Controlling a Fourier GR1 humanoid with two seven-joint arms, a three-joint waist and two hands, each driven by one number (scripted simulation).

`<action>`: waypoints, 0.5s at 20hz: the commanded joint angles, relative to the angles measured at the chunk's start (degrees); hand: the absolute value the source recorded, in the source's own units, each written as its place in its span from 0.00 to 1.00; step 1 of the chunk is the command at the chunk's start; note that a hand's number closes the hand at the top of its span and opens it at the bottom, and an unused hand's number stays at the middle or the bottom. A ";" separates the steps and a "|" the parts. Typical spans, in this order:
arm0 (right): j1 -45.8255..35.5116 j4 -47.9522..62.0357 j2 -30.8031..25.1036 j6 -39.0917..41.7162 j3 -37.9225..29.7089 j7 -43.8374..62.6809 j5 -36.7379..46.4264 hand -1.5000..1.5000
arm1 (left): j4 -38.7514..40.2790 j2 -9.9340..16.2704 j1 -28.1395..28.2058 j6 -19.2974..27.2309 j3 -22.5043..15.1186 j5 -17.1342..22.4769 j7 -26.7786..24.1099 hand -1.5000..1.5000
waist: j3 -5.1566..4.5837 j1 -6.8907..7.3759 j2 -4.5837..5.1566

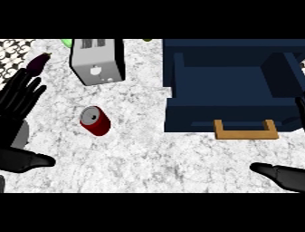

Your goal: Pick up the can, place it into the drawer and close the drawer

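A red can point(96, 121) with a grey lid stands on the marble counter point(154, 154), left of centre. To its right a dark blue drawer point(231, 86) is pulled open, its tan handle point(245, 130) facing me. My left hand point(7, 118) shows at the left edge, open with fingers up, about a hand's width left of the can. My right hand point(302, 149) is at the right edge, open, just right of the drawer's front corner. Neither hand touches anything.
A silver toaster point(97, 61) stands behind the can at the back. A purple eggplant point(38, 62) lies at the back left, with a green object point(66, 43) near the toaster's far corner. Patterned tiling borders the counter's corners.
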 commanded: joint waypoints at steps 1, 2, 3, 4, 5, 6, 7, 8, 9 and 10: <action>3.04 -3.64 2.99 -1.89 3.48 0.37 3.35 0.00 | 3.56 -2.32 -1.48 1.44 -2.40 -3.99 -0.84 0.00 | -0.01 -0.11 -0.01; 3.87 0.31 0.80 1.61 -1.32 -4.42 -1.26 0.00 | 8.06 -2.06 -1.94 -0.57 -1.21 -4.23 -4.99 0.00 | -0.01 -0.18 0.03; 2.93 0.95 -0.29 2.43 -3.06 -4.03 -2.73 0.00 | 3.68 -2.34 -0.02 -0.01 -2.52 -3.97 -1.19 0.00 | 0.00 -0.02 -0.01; -3.24 -2.31 -1.17 -1.19 -1.32 4.59 -0.12 0.00 | 5.31 -4.00 3.14 -0.91 -3.85 -5.97 -5.56 0.00 | -0.03 0.15 0.01; 2.10 -0.03 0.29 1.21 -0.61 -2.79 0.24 0.00 | 11.34 -4.38 0.89 -1.36 -4.32 -8.02 -8.75 0.00 | -0.02 -0.16 0.06; 1.69 -2.39 -0.42 0.85 -2.20 0.43 -1.43 0.00 | 14.10 -4.38 -1.71 -0.99 -3.96 -8.96 -10.28 0.00 | -0.02 -0.23 0.04; 2.24 -0.08 3.43 -1.34 2.65 -3.67 3.74 0.00 | 9.64 -4.81 0.61 -0.05 -4.80 -9.35 -7.97 0.00 | -0.01 0.04 0.01; 5.01 -4.67 -0.12 2.37 -2.07 -1.04 -1.97 0.00 | 12.48 -4.08 -1.00 0.65 -3.52 -10.28 -8.71 0.00 | -0.01 -0.19 -0.01; 3.82 -2.10 0.31 2.22 -0.82 -2.11 -0.38 0.00 | 12.65 -6.30 2.88 0.46 -5.43 -12.41 -13.20 0.00 | -0.01 -0.03 0.00; 7.26 -4.10 0.14 3.50 -2.24 -3.07 -1.63 0.00 | 10.82 -6.94 3.68 0.62 -6.43 -12.43 -12.39 0.00 | -0.01 -0.09 -0.03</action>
